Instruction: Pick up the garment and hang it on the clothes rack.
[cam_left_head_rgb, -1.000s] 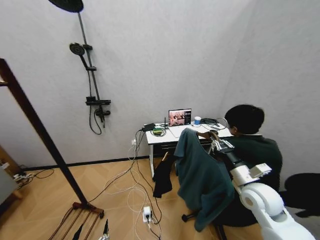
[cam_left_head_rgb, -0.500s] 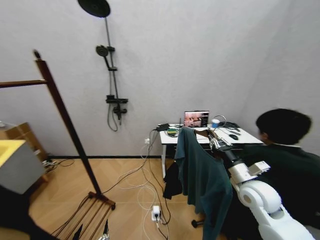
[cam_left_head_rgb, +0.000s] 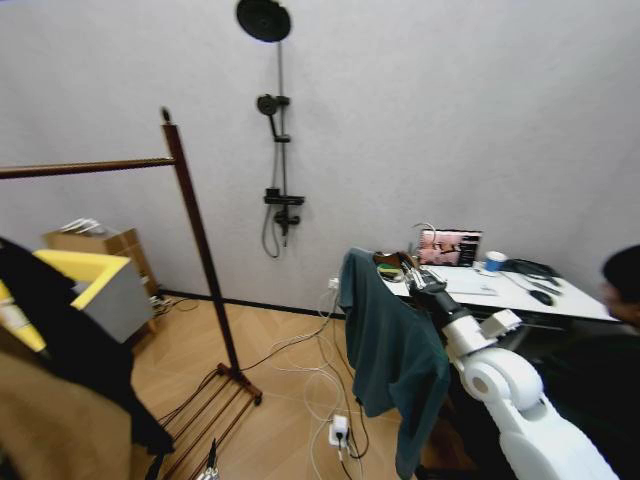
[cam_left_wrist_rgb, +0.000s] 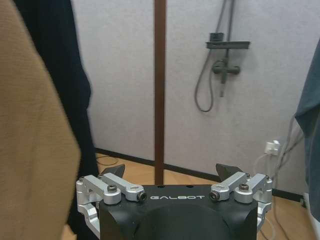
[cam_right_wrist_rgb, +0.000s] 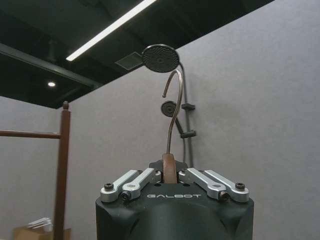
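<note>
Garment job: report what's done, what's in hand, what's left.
Done: the garment is picked up, its hanger clamped in the right gripper and hanging free of the floor.
In hand: it is carried out in front, apart from the clothes rack.
Left: hook it over the bar. The left gripper is open.

Teal garment (cam_left_head_rgb: 390, 350); reddish-brown clothes rack (cam_left_head_rgb: 200, 240).

White cables (cam_left_head_rgb: 300, 365) and power strip (cam_left_head_rgb: 339, 432) lie on wooden floor (cam_left_head_rgb: 280, 420).
</note>
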